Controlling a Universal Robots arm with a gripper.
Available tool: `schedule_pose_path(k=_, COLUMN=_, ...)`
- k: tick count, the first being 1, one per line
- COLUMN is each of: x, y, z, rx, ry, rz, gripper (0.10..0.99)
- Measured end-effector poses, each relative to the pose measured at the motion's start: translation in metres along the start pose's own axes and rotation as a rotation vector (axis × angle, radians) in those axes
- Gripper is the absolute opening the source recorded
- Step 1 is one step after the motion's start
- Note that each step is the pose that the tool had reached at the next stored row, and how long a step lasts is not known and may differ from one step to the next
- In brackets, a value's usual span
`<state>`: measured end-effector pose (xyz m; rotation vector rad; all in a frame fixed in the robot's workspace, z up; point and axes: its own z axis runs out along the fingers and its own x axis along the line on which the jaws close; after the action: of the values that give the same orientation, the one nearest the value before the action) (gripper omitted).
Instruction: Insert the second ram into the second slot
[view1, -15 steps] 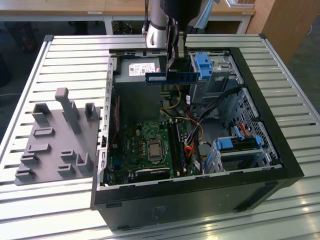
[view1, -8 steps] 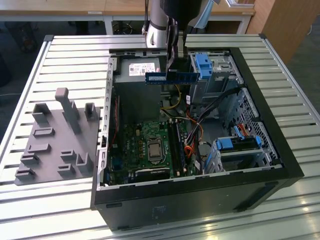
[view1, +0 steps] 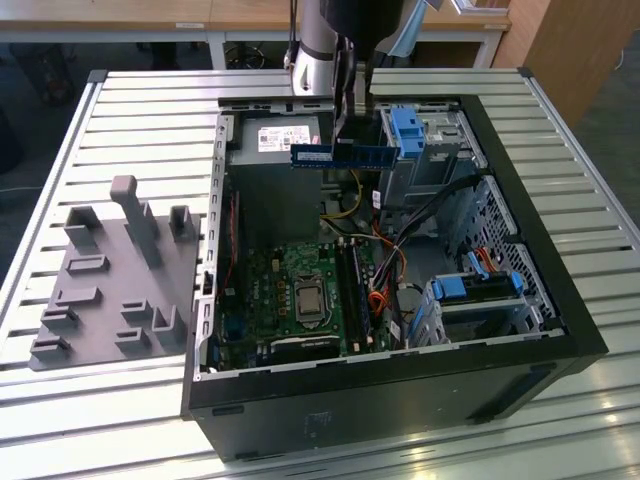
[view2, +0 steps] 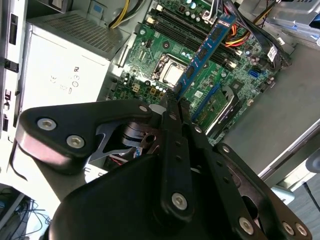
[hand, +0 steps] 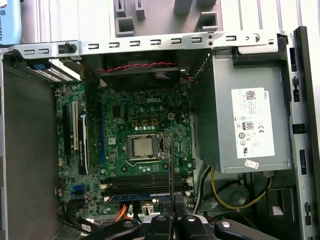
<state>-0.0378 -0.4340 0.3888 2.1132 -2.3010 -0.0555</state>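
Note:
My gripper (view1: 346, 135) hangs over the far part of the open computer case (view1: 520, 330), shut on the second ram (view1: 343, 155). This thin blue stick is held level, well above the motherboard (view1: 270, 300). The memory slots (view1: 352, 285) run beside the processor socket (view1: 308, 298), below and nearer than the stick. In the second wrist view the second ram (view2: 206, 49) reaches out from my gripper (view2: 175, 100) towards the slots (view2: 175, 22). In the first wrist view the second ram (hand: 171, 170) shows edge-on, crossing the slots (hand: 145, 182). A blue strip (hand: 145, 196) lies along one slot.
A grey power supply (view1: 275, 140) fills the case's far corner next to the stick. Blue drive-bay latches (view1: 408, 130) and drive cages (view1: 480, 290) stand on the exterior view's right, with loose cables (view1: 385, 250) between. A grey fixture plate (view1: 110, 290) lies on the slatted table left of the case.

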Motion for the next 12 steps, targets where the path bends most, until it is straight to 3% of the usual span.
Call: schedule_pose_path(k=12, x=-0.0001, y=0.0, z=0.0001, rx=0.001, ry=-0.0001, rz=0.036, gripper=0.137)
